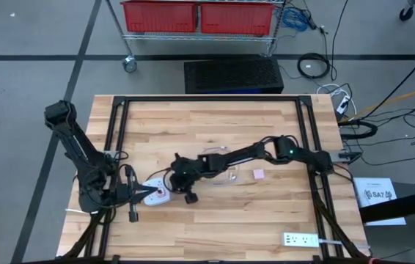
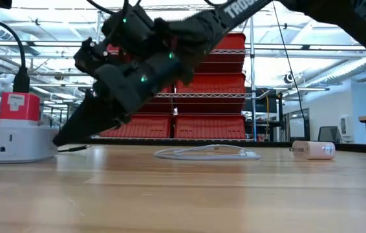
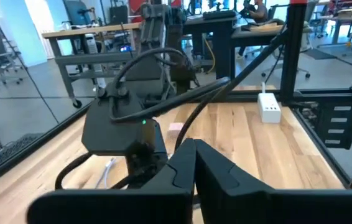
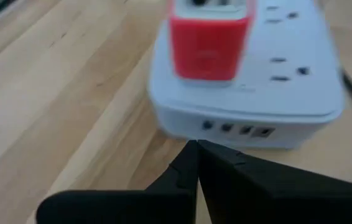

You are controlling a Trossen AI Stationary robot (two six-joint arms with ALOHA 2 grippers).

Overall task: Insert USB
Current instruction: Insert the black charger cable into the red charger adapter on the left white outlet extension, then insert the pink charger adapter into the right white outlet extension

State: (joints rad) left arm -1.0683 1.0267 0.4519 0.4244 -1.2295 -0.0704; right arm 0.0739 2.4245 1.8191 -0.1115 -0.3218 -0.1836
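Observation:
A white power strip (image 4: 244,93) lies on the table with a red charger (image 4: 207,40) plugged into its top and a row of USB ports (image 4: 235,129) in its end face. My right gripper (image 4: 196,148) is shut with nothing between its fingers. It slants down toward that end face and stops just short of it (image 2: 59,138). A white USB cable (image 1: 218,163) lies coiled on the table beside the right arm. My left gripper (image 3: 194,163) is shut and is held high above the strip's other end (image 1: 134,194). My left gripper hangs well above the power strip's left end (image 1: 144,193).
A small pink and white piece (image 1: 259,174) lies to the right of the cable. A second white power strip (image 1: 300,239) sits near the table's near right corner. A black cord (image 2: 16,58) rises from the red charger. Bare wood lies between the cable and the near edge.

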